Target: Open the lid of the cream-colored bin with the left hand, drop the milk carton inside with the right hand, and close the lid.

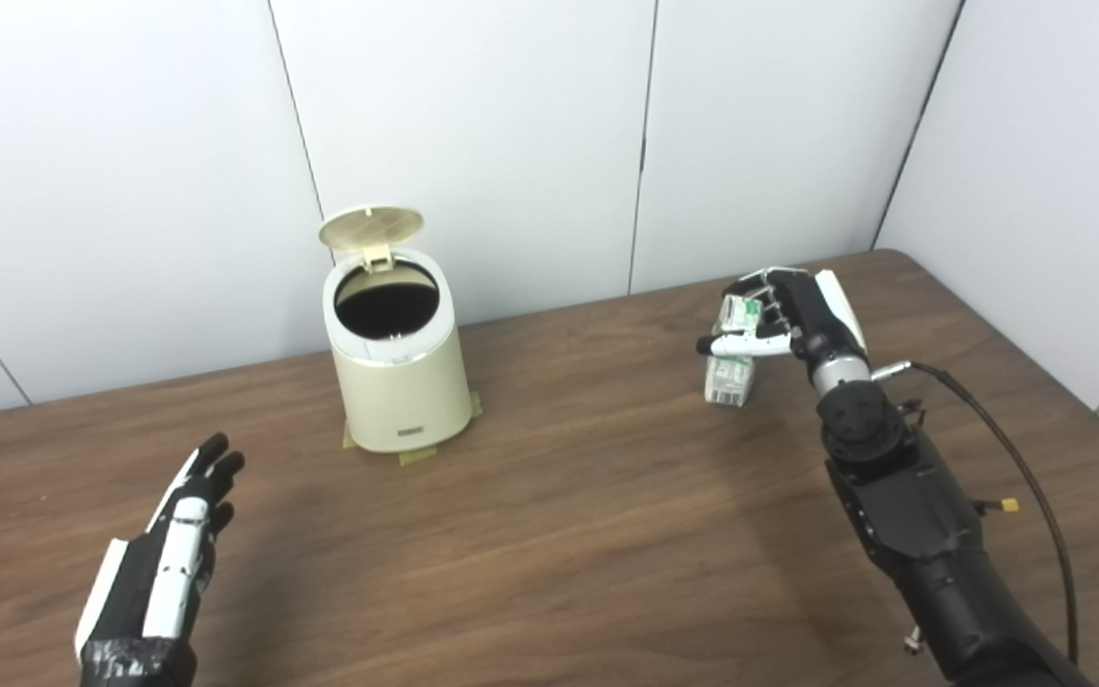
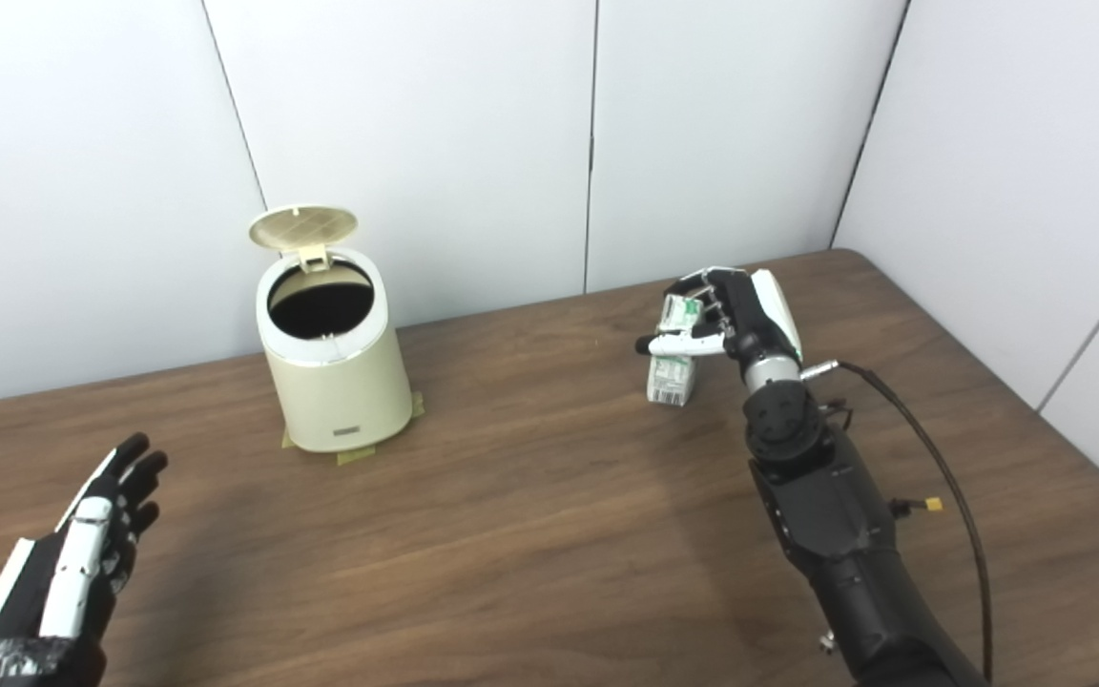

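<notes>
Left hand (image 1: 168, 558) idle, fingers spread, near table edge. Bin (image 1: 400, 382) lid (image 1: 370, 227) up (opening done). Right hand (image 1: 788, 320) wraps milk carton (image 1: 731, 377), well right of bin. Next: lift, carry over opening, release.

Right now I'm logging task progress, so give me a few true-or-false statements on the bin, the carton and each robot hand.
1. The lid of the cream-colored bin stands open. True.
2. The milk carton is already inside the bin. False: it is far to the bin's right, gripped by the right robot hand.
3. The left robot hand holds the lid. False: it is open, apart from the bin, holding nothing.
4. Tape shows at the bin's base. True.
</notes>
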Robot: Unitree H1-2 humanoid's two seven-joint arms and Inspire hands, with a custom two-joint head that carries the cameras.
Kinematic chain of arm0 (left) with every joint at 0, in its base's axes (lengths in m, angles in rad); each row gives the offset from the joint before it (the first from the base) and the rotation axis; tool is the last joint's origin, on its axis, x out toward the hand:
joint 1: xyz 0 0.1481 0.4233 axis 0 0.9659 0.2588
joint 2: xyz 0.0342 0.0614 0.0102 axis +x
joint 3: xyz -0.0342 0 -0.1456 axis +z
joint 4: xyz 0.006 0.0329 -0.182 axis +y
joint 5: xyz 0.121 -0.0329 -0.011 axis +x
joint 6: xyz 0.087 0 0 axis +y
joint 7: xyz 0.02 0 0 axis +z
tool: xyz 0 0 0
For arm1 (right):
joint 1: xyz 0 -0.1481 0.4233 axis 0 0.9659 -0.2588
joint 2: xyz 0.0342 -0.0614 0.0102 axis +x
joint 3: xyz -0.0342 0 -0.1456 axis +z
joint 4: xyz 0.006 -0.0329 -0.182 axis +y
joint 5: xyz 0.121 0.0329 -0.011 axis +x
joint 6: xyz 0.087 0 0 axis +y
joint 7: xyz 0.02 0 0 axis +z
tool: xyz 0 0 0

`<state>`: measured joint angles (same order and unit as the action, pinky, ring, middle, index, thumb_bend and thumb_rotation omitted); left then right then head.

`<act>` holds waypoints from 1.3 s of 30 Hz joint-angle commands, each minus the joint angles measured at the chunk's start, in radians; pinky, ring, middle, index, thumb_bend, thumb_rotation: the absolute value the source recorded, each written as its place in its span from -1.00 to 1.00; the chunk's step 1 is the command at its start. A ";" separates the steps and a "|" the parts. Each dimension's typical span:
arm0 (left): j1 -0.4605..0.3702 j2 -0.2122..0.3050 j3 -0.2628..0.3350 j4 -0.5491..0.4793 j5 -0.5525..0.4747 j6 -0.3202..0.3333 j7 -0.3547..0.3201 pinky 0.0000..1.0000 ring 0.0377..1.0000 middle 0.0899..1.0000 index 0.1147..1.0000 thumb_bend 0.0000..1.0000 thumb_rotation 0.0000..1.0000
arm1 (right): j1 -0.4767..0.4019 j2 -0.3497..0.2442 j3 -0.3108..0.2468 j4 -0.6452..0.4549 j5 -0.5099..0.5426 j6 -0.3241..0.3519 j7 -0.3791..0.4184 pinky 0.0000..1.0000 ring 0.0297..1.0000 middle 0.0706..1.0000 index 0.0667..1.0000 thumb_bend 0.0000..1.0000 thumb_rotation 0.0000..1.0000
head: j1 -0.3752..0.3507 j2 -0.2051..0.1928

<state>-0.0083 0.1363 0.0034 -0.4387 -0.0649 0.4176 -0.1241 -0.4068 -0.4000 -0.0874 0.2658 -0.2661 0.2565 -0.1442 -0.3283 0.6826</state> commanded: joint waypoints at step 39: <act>0.020 -0.146 -0.079 0.071 0.119 -0.148 0.076 1.00 0.98 0.86 0.93 -0.25 0.55 | -0.281 0.337 0.152 -0.411 -0.176 -0.123 -0.048 -0.51 -0.36 -0.14 0.05 0.01 -1.00 | 0.344 -0.089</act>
<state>0.0277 0.0021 -0.0749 -0.3560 0.0507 0.2996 -0.0627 -0.6295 -0.0661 0.0579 -0.1375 -0.4253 0.1849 -0.1723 0.0153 0.5937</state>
